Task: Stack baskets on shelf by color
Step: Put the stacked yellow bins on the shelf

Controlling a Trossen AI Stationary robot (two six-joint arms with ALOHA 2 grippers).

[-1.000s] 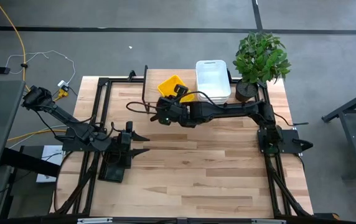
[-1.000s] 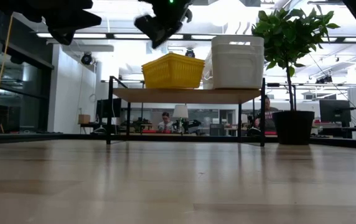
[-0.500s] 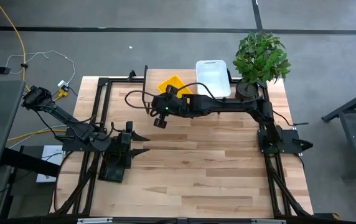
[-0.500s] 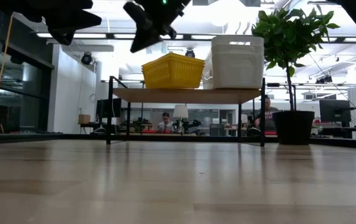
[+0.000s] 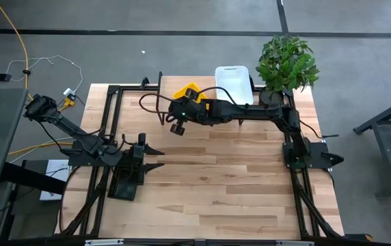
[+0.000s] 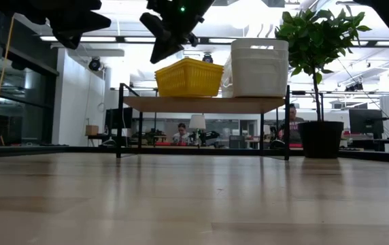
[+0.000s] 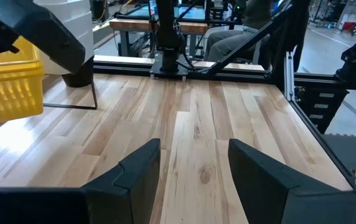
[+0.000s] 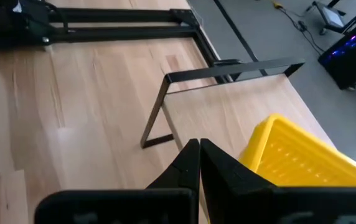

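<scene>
The yellow baskets (image 6: 189, 76) and the white baskets (image 6: 259, 67) stand side by side on the shelf's top board (image 6: 201, 103), yellow to the left. From above, the yellow basket (image 5: 184, 91) is partly covered by my right arm and the white basket (image 5: 233, 85) shows whole. My right gripper (image 5: 173, 125) hangs shut and empty in the air above the shelf's left end (image 8: 228, 106), just left of the yellow basket (image 8: 296, 155). My left gripper (image 5: 156, 157) waits open near the table's left side. A black basket stands on the table by my left gripper.
A potted plant (image 5: 286, 65) stands at the table's far right corner beside the shelf. Black frame rails (image 5: 110, 109) run along the table's left and right sides. Bare wooden table (image 5: 216, 184) stretches from the shelf to the near edge. People sit in the room beyond (image 6: 181, 133).
My right arm still crosses over the yellow basket; its gripper has shifted a little toward the table's left and stayed shut. The baskets have kept their places on the shelf.
</scene>
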